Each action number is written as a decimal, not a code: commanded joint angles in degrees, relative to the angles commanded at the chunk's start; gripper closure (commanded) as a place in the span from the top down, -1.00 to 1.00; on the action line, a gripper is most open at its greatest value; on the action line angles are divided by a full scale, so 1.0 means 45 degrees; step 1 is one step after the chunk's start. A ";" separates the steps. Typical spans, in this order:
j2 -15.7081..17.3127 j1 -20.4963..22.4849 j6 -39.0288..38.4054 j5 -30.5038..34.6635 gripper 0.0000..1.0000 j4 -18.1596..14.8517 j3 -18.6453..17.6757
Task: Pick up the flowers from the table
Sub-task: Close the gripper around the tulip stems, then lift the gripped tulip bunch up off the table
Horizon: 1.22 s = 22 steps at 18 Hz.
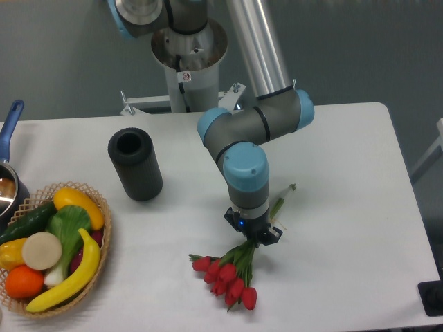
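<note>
One fixed camera looks down from the front across the table (346, 159) toward the arm's base (188, 62).

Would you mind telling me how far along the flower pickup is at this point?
Reaching looks done: the claw sits shut on the stems of the flowers. The grasp is in hand. The lift remains: the red buds seem to lie on or just above the table, with their shadow close beneath them.

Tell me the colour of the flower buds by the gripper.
Red buds on green stems, shown in the fixed camera view.
</note>
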 joint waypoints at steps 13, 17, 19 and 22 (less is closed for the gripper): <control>0.0783 0.0841 -0.0020 -0.0039 -0.50 -0.4466 0.2535; 0.0529 0.1153 -0.0059 -0.0137 -0.48 -0.5819 0.3417; 0.0490 0.1193 0.0155 -0.0137 -0.51 -0.5879 0.3651; 0.0392 0.1154 0.1266 -0.0098 -0.50 -0.5879 0.3808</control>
